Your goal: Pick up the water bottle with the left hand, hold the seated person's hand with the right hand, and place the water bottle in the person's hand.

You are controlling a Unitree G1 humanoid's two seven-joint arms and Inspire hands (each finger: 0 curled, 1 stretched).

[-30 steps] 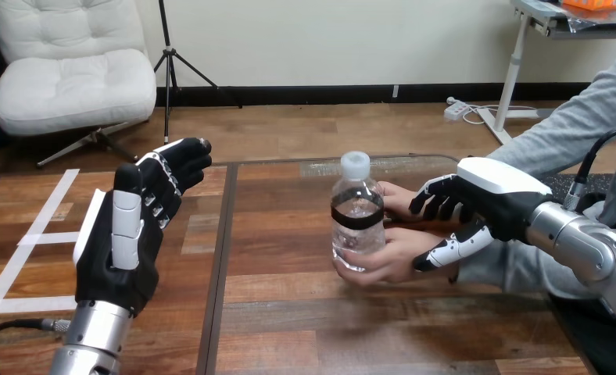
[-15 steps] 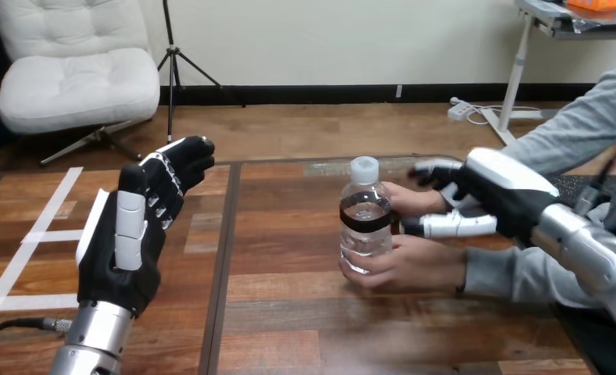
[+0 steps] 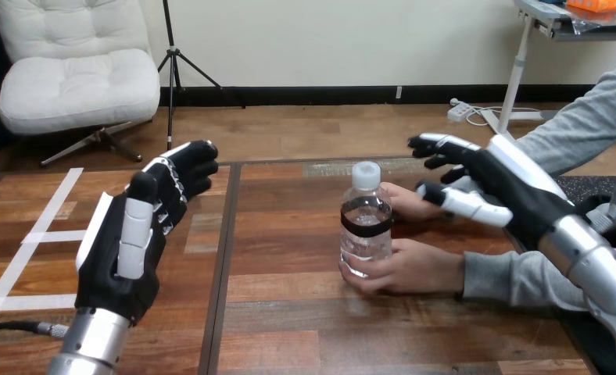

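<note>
I see the wooden table point(image 3: 289, 312) carrying the water bottle point(image 3: 365, 223), upright, between my left hand point(image 3: 129, 250) and right hand point(image 3: 496, 187), nearer the right. The person's nearer hand point(image 3: 406, 267) rests on the wood, wrapped round the bottle's base. White tape strips point(image 3: 35, 234) lie just left of my left hand

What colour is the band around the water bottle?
Black band round the clear water bottle; best seen in head view.

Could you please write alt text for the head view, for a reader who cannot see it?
The person's two hands hold a clear water bottle upright on the wooden table. The robot's right hand hangs open beside the person's farther hand, holding nothing; its left hand is raised open at the left, away from the bottle.
</note>
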